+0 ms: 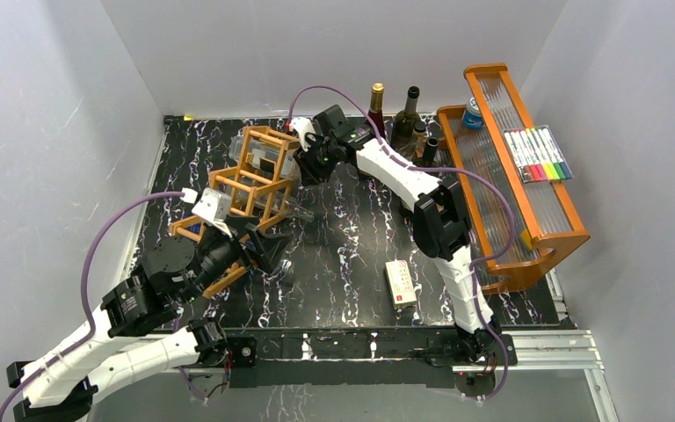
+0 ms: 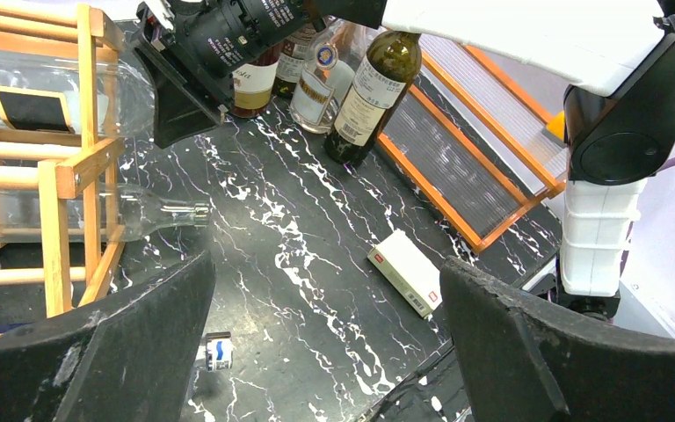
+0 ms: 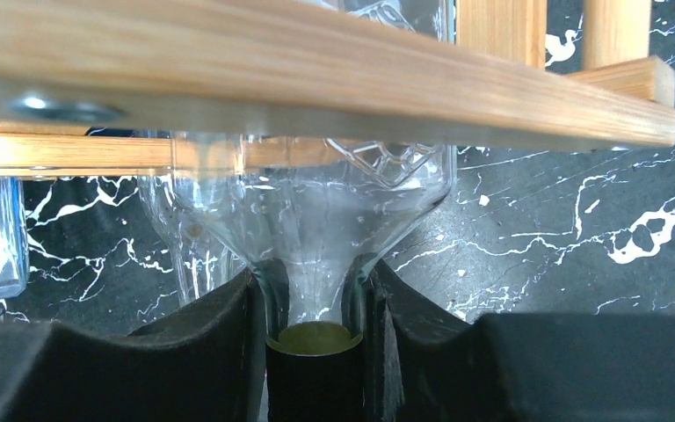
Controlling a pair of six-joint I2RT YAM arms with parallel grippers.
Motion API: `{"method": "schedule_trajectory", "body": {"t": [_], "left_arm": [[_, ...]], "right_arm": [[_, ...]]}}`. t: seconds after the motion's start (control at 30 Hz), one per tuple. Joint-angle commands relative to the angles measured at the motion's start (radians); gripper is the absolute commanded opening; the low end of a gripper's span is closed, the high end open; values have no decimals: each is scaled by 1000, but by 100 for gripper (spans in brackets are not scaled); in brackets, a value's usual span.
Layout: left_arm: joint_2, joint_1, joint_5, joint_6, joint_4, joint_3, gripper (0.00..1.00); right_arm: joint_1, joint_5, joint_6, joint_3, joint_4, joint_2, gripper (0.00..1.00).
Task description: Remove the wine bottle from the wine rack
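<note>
The wine rack, an orange-brown wooden lattice, stands left of centre on the black marble table; it also shows in the left wrist view and as bars across the right wrist view. A clear glass wine bottle with a dark cap lies in an upper cell at the rack's far end. My right gripper is shut on its neck, just outside the rack. A second clear bottle lies in a lower cell, neck poking out. My left gripper is open and empty, near the rack's near end.
Several dark bottles stand at the back, also in the left wrist view. An orange tiered tray with markers and a blue can stands on the right. A white box and a small blue-white item lie on the table.
</note>
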Motion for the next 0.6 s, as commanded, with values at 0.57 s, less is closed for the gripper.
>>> {"method": "schedule_trajectory", "body": {"t": [0.57], "left_arm": [[0, -3, -1, -3, 16, 14, 98]], "right_arm": [[-2, 52, 43, -337, 182, -332, 0]]}}
